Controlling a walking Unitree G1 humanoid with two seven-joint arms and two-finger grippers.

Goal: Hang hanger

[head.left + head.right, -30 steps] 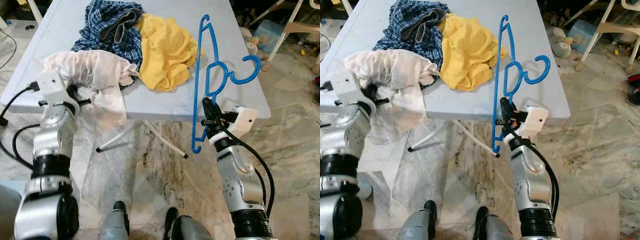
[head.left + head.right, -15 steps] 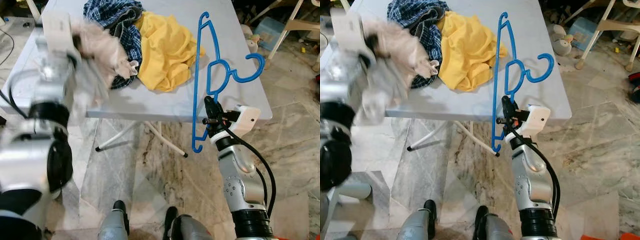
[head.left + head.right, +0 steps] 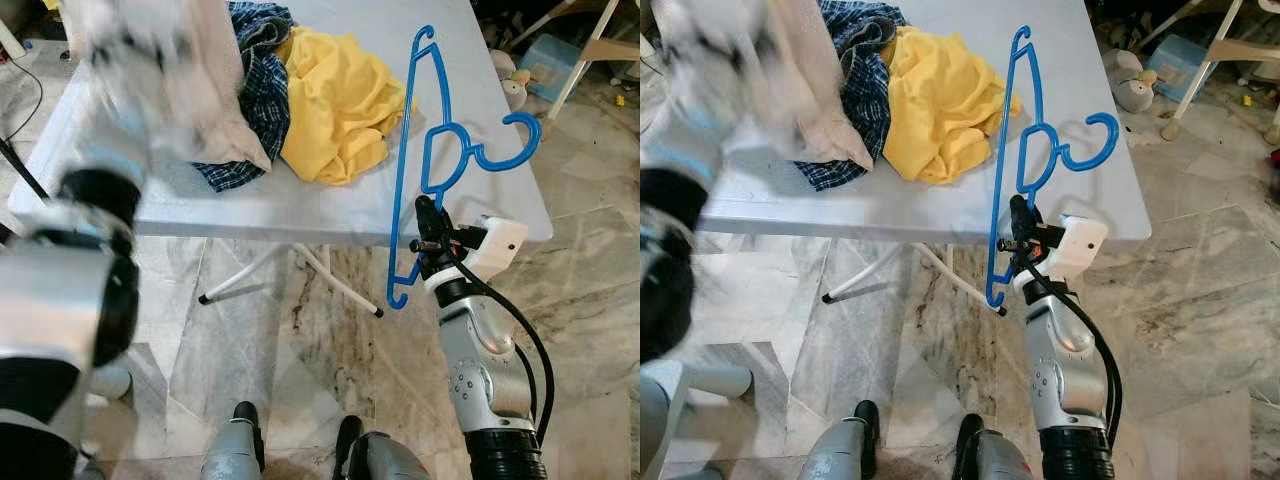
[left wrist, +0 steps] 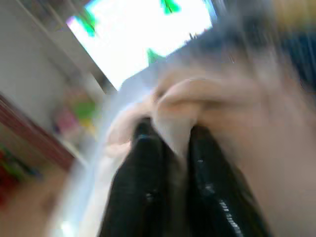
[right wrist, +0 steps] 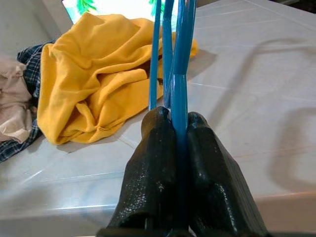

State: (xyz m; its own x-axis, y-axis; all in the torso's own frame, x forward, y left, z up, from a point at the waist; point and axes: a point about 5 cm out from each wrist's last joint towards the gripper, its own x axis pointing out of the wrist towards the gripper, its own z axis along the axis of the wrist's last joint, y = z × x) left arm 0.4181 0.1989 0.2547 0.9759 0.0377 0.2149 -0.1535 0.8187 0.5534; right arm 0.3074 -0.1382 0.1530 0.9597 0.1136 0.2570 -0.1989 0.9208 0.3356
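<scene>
A blue plastic hanger (image 3: 399, 200) stands upright at the near edge of the white folding table (image 3: 480, 60), its hook pointing right. My right gripper (image 3: 422, 215) is shut on the hanger's lower part; in the right wrist view its fingers (image 5: 158, 143) pinch the blue bar (image 5: 178, 64). My left gripper (image 4: 170, 136) is raised over the table's left side, blurred, and shut on a cream garment (image 3: 190, 90) that hangs from it. A yellow garment (image 3: 335, 100) and a blue plaid garment (image 3: 250, 90) lie heaped on the table.
White table legs (image 3: 250, 280) cross under the table above the marble floor (image 3: 300, 340). A pale chair (image 3: 600, 50) and small toys (image 3: 515, 90) stand beyond the table's right side. A black cable (image 3: 20, 170) runs at the left. My feet (image 3: 290, 450) are below.
My left arm has swung up and lifted the cream garment off the table's near-left edge, partly covering the plaid garment from view. The right gripper has kept the hanger almost still.
</scene>
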